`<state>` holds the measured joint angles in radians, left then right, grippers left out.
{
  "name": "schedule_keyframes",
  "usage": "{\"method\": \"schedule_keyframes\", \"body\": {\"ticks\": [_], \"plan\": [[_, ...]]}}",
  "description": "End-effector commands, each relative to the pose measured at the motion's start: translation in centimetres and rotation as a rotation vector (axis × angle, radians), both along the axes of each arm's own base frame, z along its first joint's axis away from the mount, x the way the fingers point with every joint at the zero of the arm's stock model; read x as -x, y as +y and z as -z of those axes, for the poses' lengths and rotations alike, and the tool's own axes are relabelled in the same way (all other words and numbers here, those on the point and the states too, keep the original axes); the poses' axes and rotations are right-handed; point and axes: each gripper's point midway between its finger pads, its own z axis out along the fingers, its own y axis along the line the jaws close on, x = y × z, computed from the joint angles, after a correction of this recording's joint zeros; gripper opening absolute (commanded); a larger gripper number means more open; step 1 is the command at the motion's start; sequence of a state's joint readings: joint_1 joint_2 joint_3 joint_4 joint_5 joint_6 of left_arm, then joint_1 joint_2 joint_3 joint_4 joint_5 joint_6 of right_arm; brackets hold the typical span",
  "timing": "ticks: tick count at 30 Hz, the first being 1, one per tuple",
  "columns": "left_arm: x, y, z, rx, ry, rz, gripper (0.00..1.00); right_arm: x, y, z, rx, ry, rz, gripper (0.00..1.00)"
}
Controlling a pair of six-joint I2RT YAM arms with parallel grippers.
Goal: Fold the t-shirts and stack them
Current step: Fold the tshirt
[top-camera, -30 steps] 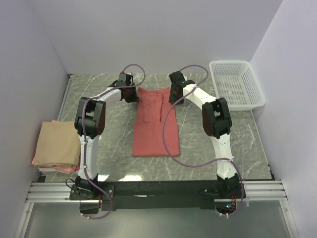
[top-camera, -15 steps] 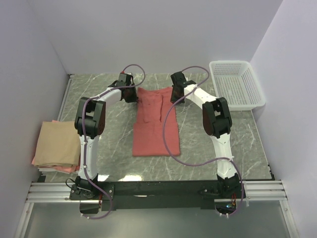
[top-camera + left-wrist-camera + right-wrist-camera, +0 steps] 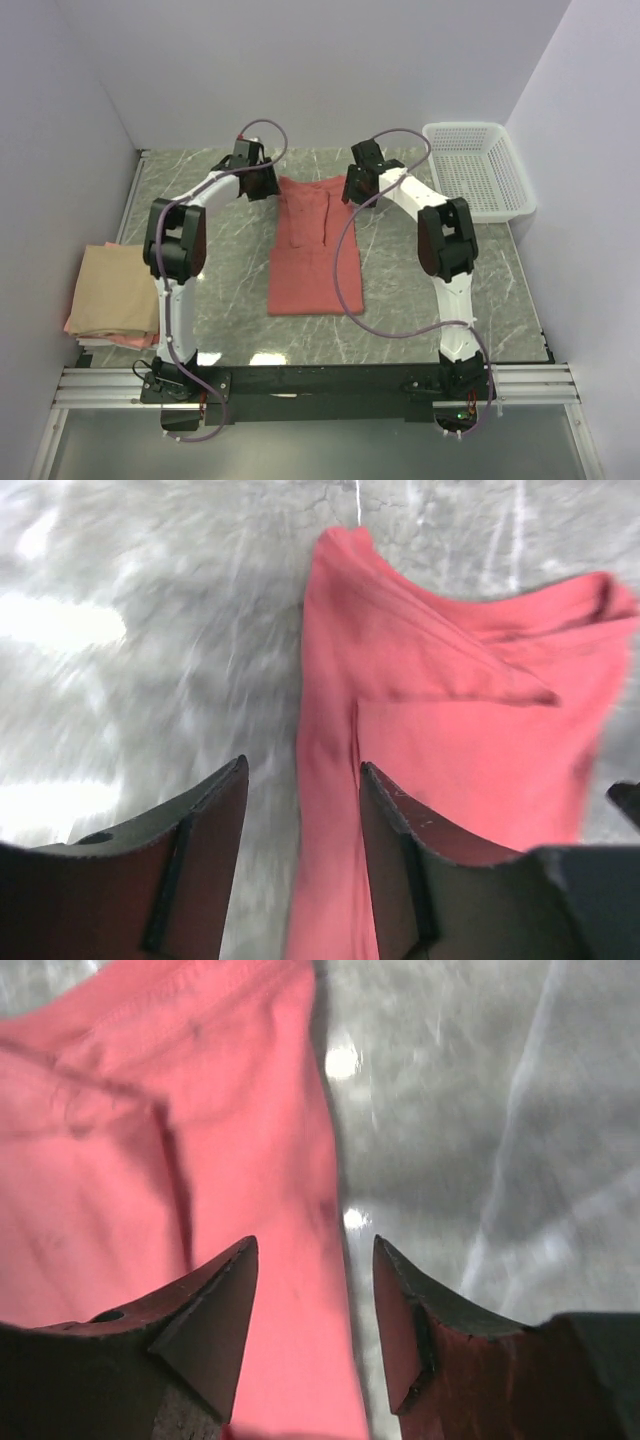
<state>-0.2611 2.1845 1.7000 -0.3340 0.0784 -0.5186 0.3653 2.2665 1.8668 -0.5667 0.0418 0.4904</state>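
Salmon-red t-shirt (image 3: 313, 250), far corners beneath left tool (image 3: 302, 768) and right tool (image 3: 314, 1242)

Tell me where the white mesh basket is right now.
In the top view, the white mesh basket sits at the far right corner of the table, right of the salmon-red t-shirt.

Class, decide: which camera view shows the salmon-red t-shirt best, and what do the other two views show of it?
The top external view shows it best: the whole salmon-red t-shirt is visible there, lying flat and folded narrow. The left wrist view shows only a close-up of one end with its side edge. The right wrist view shows only a blurred stretch along its other edge.
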Motion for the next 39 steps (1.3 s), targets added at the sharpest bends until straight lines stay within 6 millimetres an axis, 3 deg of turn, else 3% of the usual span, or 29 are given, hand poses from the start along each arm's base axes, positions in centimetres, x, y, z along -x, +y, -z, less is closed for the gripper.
{"method": "schedule_keyframes", "body": {"ticks": [1, 2, 3, 4, 5, 6, 7, 8, 9, 10, 11, 12, 13, 14, 16, 17, 19, 20, 24, 39], "plan": [[1.1, 1.2, -9.0, 0.055, -0.131, -0.101, 0.54, 1.0, -0.3, -7.8, -0.095, -0.129, 0.008, 0.57], [3.3, 1.8, -6.9, 0.048, -0.068, -0.125, 0.52, 1.8, -0.5, -8.2, -0.106, -0.137, 0.015, 0.57], [4.6, 2.1, -8.9, 0.086, -0.09, -0.161, 0.5, 4.3, -0.8, -8.3, -0.136, -0.118, 0.013, 0.57], [6.0, 2.2, -8.9, 0.099, -0.082, -0.168, 0.47, 5.2, -0.5, -8.8, -0.174, -0.139, 0.004, 0.56], [8.5, 2.6, -6.5, 0.094, -0.03, -0.18, 0.44, 6.6, -0.4, -8.9, -0.196, -0.143, 0.001, 0.56], [9.9, 2.7, -8.3, 0.132, -0.056, -0.199, 0.41, 9.7, -0.9, -8.4, -0.223, -0.124, 0.011, 0.52], [11.5, 2.3, -8.0, 0.139, -0.043, -0.19, 0.37, 10.6, -0.6, -8.7, -0.261, -0.147, 0.0, 0.51], [14.1, 2.6, -5.6, 0.126, 0.014, -0.194, 0.37, 12.3, 0.0, -8.6, -0.296, -0.137, -0.022, 0.5], [15.7, 2.4, -7.0, 0.16, -0.013, -0.186, 0.36, 15.3, -0.4, -7.8, -0.319, -0.114, -0.019, 0.49], [17.4, 1.6, -6.5, 0.172, -0.003, -0.163, 0.36, 16.3, 0.0, -7.8, -0.348, -0.135, -0.031, 0.49], [20.2, 1.5, -4.0, 0.163, 0.055, -0.151, 0.36, 19.1, 0.2, -5.6, -0.357, -0.079, -0.055, 0.48], [21.4, 1.1, -4.9, 0.2, 0.031, -0.151, 0.36, 20.3, 0.6, -6.4, -0.384, -0.1, -0.06, 0.47], [23.0, 0.5, -4.2, 0.205, 0.048, -0.134, 0.36, 21.5, 0.7, -5.9, -0.381, -0.097, -0.066, 0.47], [25.1, 0.8, -2.2, 0.19, 0.092, -0.137, 0.37, 22.7, 0.6, -5.1, -0.369, -0.088, -0.065, 0.47], [27.2, 0.2, -2.2, 0.22, 0.087, -0.137, 0.44, 25.4, 0.3, -3.7, -0.366, -0.066, -0.053, 0.47], [28.8, 0.5, -0.8, 0.214, 0.12, -0.139, 0.45, 26.9, -0.3, -2.0, -0.356, -0.032, -0.046, 0.47], [30.1, 0.1, -1.0, 0.265, 0.115, -0.147, 0.48, 28.1, -0.5, -2.1, -0.395, -0.045, -0.026, 0.48], [31.1, 0.4, 0.1, 0.267, 0.129, -0.152, 0.49, 29.0, -1.0, -1.4, -0.398, -0.038, -0.018, 0.48], [32.4, 0.2, 0.6, 0.307, 0.129, -0.151, 0.5, 30.3, -1.1, -0.1, -0.425, -0.008, 0.0, 0.5], [33.4, -0.4, 3.3, 0.311, 0.18, -0.146, 0.46, 31.9, -0.8, 2.8, -0.403, 0.078, 0.0, 0.47]]}}
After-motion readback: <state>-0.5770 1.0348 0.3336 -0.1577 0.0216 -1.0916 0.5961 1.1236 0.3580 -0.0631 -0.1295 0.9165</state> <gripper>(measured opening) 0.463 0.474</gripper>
